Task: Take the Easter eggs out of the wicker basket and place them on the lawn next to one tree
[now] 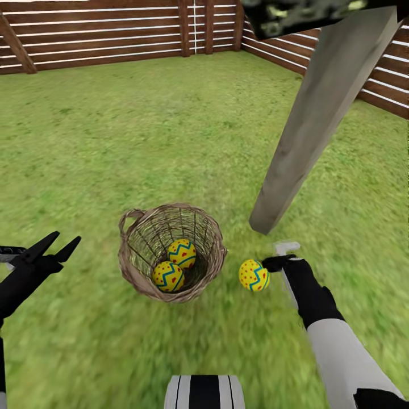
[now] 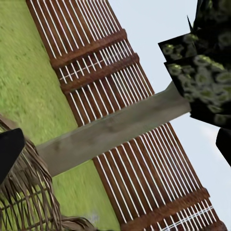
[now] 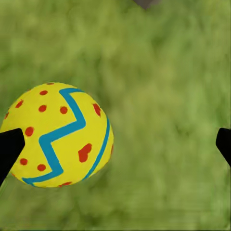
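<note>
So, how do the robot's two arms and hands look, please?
Both hands are black, each with two thin, pointed fingers: the left hand and the right hand. The right arm has a white forearm shell behind a black wrist, with a pale grey bracket by the hand.

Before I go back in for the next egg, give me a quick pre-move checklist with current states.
1. First egg out of the wicker basket, on the lawn near the tree trunk: ok.
2. Right tool open around that egg: ok.
3. Egg fully released, no contact: cannot tell.
4. Left tool open, empty: ok.
5. Basket emptied: not ok, two eggs inside.
6. Basket upright: ok.
</note>
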